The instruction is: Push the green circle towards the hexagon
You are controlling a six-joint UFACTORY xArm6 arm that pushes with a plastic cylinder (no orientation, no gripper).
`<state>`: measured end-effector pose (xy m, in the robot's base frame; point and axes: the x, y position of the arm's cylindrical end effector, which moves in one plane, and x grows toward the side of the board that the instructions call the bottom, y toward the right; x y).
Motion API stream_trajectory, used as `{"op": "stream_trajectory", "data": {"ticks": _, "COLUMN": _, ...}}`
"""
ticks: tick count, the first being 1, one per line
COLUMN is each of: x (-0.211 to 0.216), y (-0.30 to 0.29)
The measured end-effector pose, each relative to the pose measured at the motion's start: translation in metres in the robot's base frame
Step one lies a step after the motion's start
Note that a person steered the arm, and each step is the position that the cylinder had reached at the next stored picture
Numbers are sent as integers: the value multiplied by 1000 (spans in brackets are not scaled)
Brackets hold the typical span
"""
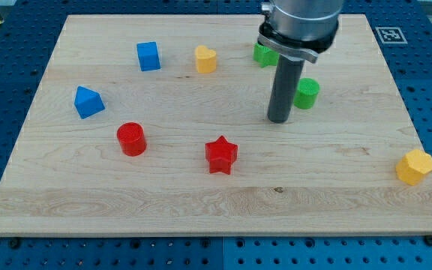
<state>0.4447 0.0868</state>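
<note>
Our tip (279,118) just left of green circle (306,93); no gripper fitted. Yellow hexagon (415,166) well apart, bottom right. Push mostly undone.

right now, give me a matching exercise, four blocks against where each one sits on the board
Blocks:
1. yellow hexagon
2. green circle
3. red star
4. blue cube

Places:
A. near the view's top, left of the middle
B. by the board's right edge, low in the view
C. just right of my tip
D. lower middle, right of the red cylinder

Pairs: 1-B, 2-C, 3-D, 4-A
</note>
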Motion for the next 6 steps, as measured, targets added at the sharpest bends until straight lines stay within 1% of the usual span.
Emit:
{"op": "stream_trajectory", "data": {"ticks": 1, "x": -15, "y": 0}}
{"op": "stream_trajectory", "data": {"ticks": 2, "x": -49, "y": -1}}
{"op": "stream_trajectory", "data": {"ticks": 3, "x": -52, "y": 37}}
{"op": "stream_trajectory", "data": {"ticks": 6, "x": -28, "y": 85}}
